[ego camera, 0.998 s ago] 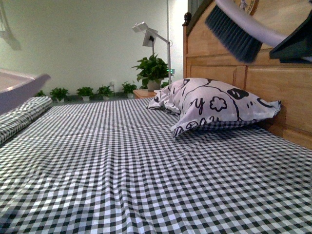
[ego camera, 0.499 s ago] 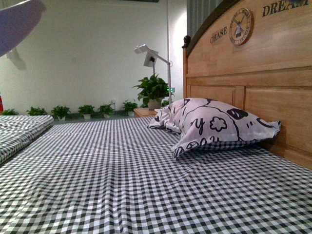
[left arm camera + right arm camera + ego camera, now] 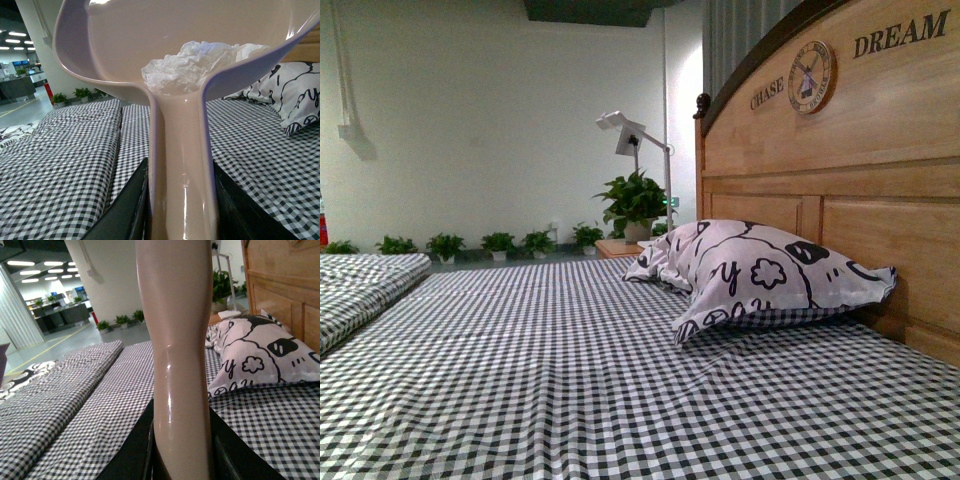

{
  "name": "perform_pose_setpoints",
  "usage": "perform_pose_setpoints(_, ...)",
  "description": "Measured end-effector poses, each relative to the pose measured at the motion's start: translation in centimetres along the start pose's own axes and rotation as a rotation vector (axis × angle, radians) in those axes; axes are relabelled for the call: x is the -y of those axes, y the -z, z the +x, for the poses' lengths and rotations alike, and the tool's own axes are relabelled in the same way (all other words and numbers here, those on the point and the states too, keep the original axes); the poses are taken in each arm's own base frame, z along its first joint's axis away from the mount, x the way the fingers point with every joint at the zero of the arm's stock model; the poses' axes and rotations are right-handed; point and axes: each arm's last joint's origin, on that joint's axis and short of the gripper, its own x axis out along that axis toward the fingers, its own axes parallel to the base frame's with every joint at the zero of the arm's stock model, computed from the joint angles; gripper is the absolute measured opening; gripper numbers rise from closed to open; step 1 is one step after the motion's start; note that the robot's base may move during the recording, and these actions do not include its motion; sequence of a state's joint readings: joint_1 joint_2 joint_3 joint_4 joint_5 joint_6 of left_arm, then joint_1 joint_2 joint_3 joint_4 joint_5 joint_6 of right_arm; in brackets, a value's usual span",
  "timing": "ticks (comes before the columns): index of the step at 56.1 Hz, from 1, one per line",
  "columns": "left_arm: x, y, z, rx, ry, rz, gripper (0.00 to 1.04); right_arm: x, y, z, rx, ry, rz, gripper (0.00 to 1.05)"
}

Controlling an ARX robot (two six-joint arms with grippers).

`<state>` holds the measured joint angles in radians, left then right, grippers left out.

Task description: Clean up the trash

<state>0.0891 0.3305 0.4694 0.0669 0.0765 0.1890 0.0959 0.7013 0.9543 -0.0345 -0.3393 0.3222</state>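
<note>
one trash wad in one dustpan

the dustpan (image 3: 150,55) held the trash (image 3: 192,65); left claw (image 3: 181,200) grasped its handle, right claw (image 3: 181,440) grasped a brush handle (image 3: 177,340); one pillow (image 3: 760,270).

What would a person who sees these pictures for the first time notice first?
First, in the left wrist view, the crumpled white trash lying inside the pale dustpan, lifted above the checkered bed by its handle, which the left gripper clamps. In the front view, the eye falls on the cartoon-printed pillow resting by the wooden headboard.
</note>
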Motion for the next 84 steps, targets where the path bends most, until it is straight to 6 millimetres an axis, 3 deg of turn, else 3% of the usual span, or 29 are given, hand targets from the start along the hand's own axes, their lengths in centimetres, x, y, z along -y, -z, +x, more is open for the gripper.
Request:
perform_pose_setpoints(20, 1.1, 0.5, -0.1, 0.001, 0.018, -0.056, 0.29, -0.8, -0.6, -1.6, 0.043, 0.013, -0.035, 0.20)
perform_pose_setpoints(84, 1.1, 0.5, -0.1, 0.001, 0.016, -0.062, 0.29, -0.8, -0.6, -1.6, 0.043, 0.016, -0.041, 0.20)
